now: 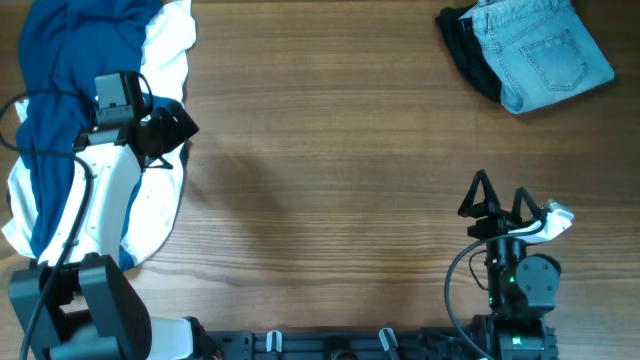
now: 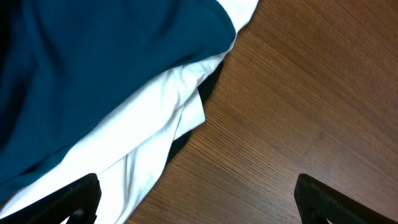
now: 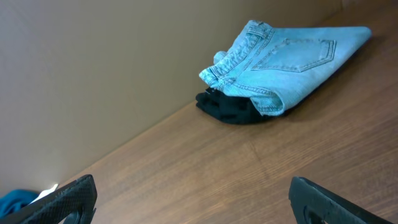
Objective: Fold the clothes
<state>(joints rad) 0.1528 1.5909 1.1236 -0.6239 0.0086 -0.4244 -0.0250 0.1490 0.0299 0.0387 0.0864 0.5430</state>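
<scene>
Folded pale-blue denim shorts [image 1: 542, 50] lie on a black garment [image 1: 462, 45] at the far right corner; both show in the right wrist view, shorts [image 3: 292, 56] over black garment [image 3: 227, 107]. A dark-blue garment [image 1: 70, 70] lies over a white garment [image 1: 165, 55] at the far left, also in the left wrist view [image 2: 93, 68] [image 2: 155, 118]. My left gripper [image 1: 178, 128] is open and empty at the pile's right edge [image 2: 196, 199]. My right gripper [image 1: 497, 200] is open and empty near the front right [image 3: 189, 202].
The wooden table [image 1: 330, 170] runs between the two piles. A black edge of cloth [image 2: 208, 87] peeks from under the white garment. A beige wall [image 3: 93, 62] stands behind the table's far edge.
</scene>
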